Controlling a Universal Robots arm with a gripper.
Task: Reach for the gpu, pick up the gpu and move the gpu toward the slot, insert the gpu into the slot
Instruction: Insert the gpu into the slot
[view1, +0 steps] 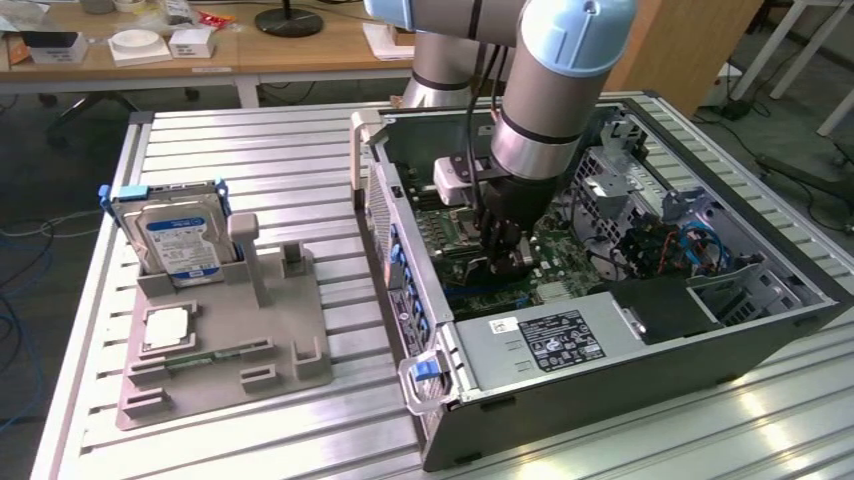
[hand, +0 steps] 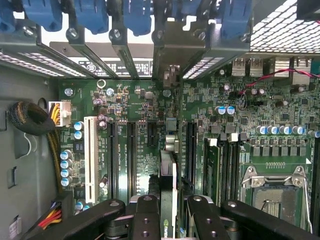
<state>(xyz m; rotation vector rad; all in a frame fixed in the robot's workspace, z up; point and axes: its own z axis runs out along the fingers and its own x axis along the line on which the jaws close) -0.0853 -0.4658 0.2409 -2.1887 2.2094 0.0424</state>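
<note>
My gripper (hand: 169, 207) is down inside the open computer case (view1: 601, 350), over the green motherboard (hand: 140, 100). Its two dark fingers (hand: 145, 215) are shut on the gpu (hand: 168, 180), a thin green card seen edge-on and standing upright between them. The card's pale metal bracket (hand: 172, 75) sits against the case's rear wall, among the blue clips. The slot is hidden under the card's lower edge, and I cannot tell whether the card is seated in it. In the exterior view the gripper (view1: 507, 255) hangs low over the board's middle.
Long black connector strips (hand: 131, 155) and a white one (hand: 90, 160) run parallel beside the card. The metal-framed processor socket (hand: 272, 185) and a cable bundle (hand: 30, 117) flank them. Outside the case, a hard drive (view1: 180, 240) and a small chip (view1: 167, 328) sit on a grey fixture (view1: 227, 370).
</note>
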